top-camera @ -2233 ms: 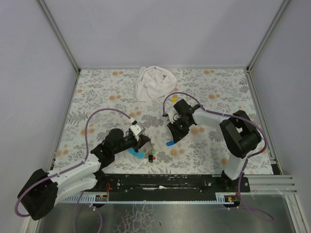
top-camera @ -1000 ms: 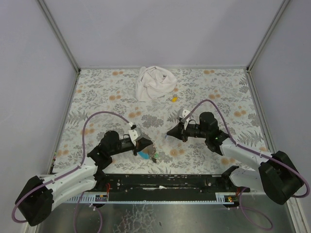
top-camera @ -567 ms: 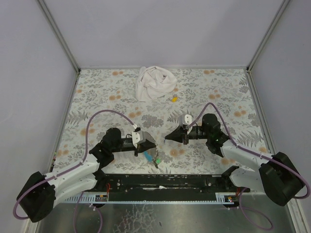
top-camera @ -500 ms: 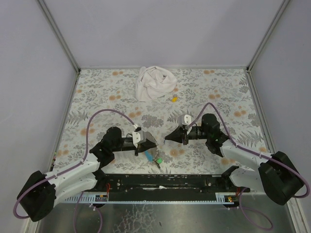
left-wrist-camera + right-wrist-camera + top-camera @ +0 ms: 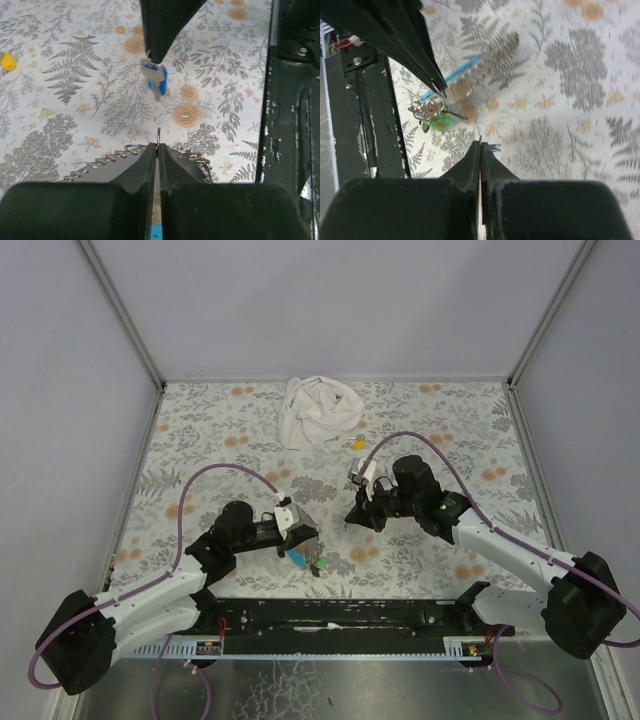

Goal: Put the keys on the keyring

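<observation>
left gripper (image 5: 157, 152): fingers pressed together, pinching the keyring wire at the tips. Sits left of centre in the top view, near the bottom edge of the mat.
keyring (image 5: 297, 557): held off the mat. The ring shows edge-on as a thin upright sliver above the fingertips in the left wrist view. The blue strap trails to the lower left in the top view.
keyring handling: likely light. The wire looks thin, springy and slick, and the strap soft and floppy. Best held on the wire away from the split, which I can't locate.
green keys (image 5: 319, 563): bunched just right of the strap, hanging with the ring. Their direction is too small to tell.
blue key (image 5: 156, 80): upper centre of the left wrist view, dangling from the other arm's tip. Its long axis is near vertical in the frame, tilted slightly right, with the free end pointing down at the ring, close but not touching.
blue key handling: probably light and stiff, with a slippery blade. The plastic cap is the better hold. Can't tell which end is pinched.
right gripper (image 5: 480, 150): closed on the blue key, right of centre in the top view.
</observation>
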### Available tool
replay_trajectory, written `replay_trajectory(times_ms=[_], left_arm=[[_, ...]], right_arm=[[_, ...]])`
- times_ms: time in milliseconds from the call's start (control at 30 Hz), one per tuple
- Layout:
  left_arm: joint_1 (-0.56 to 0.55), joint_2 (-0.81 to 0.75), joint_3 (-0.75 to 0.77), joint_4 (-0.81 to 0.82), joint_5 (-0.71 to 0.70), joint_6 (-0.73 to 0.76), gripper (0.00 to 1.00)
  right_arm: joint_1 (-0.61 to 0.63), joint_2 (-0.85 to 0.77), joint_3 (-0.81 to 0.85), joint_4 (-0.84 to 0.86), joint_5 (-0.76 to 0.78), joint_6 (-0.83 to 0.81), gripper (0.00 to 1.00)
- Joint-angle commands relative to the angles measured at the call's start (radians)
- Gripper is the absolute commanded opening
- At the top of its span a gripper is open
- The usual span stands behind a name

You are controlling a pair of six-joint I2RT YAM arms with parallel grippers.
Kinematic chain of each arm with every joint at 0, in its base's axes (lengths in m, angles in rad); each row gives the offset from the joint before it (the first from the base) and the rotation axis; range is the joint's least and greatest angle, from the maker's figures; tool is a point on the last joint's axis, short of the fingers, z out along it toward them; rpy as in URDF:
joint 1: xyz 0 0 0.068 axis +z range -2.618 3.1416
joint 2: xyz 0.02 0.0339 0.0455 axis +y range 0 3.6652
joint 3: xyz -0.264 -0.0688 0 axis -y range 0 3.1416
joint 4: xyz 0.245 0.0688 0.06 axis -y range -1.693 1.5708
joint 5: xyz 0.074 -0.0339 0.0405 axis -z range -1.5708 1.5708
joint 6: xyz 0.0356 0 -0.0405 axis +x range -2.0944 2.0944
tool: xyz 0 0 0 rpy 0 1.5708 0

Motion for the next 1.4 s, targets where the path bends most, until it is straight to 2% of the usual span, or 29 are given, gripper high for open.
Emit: replay_trajectory(times_ms=[0, 133, 233, 367, 633, 900, 1167, 1367], left_arm=[[0.004, -0.034, -0.002, 0.051, -0.102, -0.021, 0.0], [0.005, -0.042, -0.005, 0.053, -0.118, -0.03, 0.0], [0.004, -0.049, -0.006, 0.049, -0.126, -0.034, 0.0], [0.005, -0.072, -0.017, 0.049, -0.15, -0.046, 0.0], [0.005, -0.077, -0.022, 0.046, -0.167, -0.053, 0.0], [0.004, -0.069, -0.019, 0.044, -0.165, -0.056, 0.0], [0.005, -0.065, -0.017, 0.041, -0.167, -0.057, 0.0], [0.005, -0.066, -0.018, 0.041, -0.17, -0.059, 0.0]], right_arm=[[0.019, 0.021, 0.122, -0.384, 0.2, 0.139, 0.0], [0.04, 0.076, 0.197, -0.586, 0.312, 0.205, 0.0], [0.055, 0.171, 0.254, -0.686, 0.389, 0.197, 0.0], [0.056, 0.303, 0.311, -0.69, 0.454, 0.167, 0.0], [0.056, 0.576, 0.497, -0.692, 0.48, 0.09, 0.0], [0.056, 0.751, 0.626, -0.686, 0.477, 0.065, 0.01], [0.061, 0.817, 0.693, -0.691, 0.479, 0.057, 0.08], [0.065, 0.714, 0.639, -0.621, 0.457, 0.072, 0.3]])
